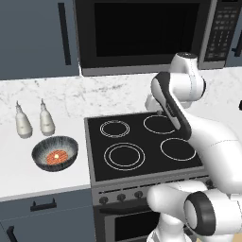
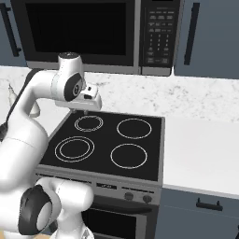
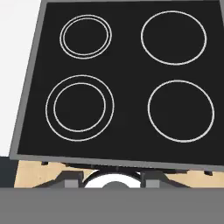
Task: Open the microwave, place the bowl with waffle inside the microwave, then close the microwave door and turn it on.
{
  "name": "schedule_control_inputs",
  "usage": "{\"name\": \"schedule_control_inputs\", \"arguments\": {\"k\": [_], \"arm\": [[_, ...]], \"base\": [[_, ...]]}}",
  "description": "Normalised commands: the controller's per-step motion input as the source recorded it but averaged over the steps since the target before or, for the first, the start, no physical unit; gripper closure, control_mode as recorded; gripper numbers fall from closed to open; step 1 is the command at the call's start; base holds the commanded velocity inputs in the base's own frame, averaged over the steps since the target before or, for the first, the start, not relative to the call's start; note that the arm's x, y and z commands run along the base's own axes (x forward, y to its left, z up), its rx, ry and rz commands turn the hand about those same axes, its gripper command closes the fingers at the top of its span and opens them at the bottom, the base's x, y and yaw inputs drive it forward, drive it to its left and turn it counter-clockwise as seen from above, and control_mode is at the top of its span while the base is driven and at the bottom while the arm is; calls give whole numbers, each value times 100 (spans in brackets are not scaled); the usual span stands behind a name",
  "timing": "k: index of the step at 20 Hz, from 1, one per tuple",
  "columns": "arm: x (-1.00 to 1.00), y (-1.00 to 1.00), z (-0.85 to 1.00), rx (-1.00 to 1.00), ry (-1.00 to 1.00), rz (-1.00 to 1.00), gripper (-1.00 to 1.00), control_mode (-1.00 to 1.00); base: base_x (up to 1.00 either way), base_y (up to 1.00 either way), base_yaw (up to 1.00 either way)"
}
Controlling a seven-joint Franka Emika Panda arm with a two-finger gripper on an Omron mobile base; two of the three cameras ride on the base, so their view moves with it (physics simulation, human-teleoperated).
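Oddly, arm hides the gripper (image 2: 87, 111) (jaws unreadable) above the stove (image 2: 105, 142).

the white arm rises from its base, bends at a dark elbow and folds forward with the wrist turned downward. the tool (image 2: 86, 111) hangs beneath the wrist, pointing down, its fingers too hidden to judge their spread.
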Motion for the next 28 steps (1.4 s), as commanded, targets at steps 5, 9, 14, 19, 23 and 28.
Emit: {"name": "schedule_control_inputs", "arguments": {"k": [5,9,14,19,23,28], "arm": [[-15,-6,12,7,-15,0,-100,-100],[-36,-22,48,10,-39,-1,-100,-100],[-41,-31,50,1,-42,-6,-100,-100],[-44,-37,49,0,-38,-8,-100,-100],[-32,-27,53,-1,-33,-10,-100,-100],[-16,-22,68,-3,-21,-10,-100,-100]], "base": [[0,0,0],[0,0,0],[0,0,0],[0,0,0],[0,0,0],[0,0,0]]}}
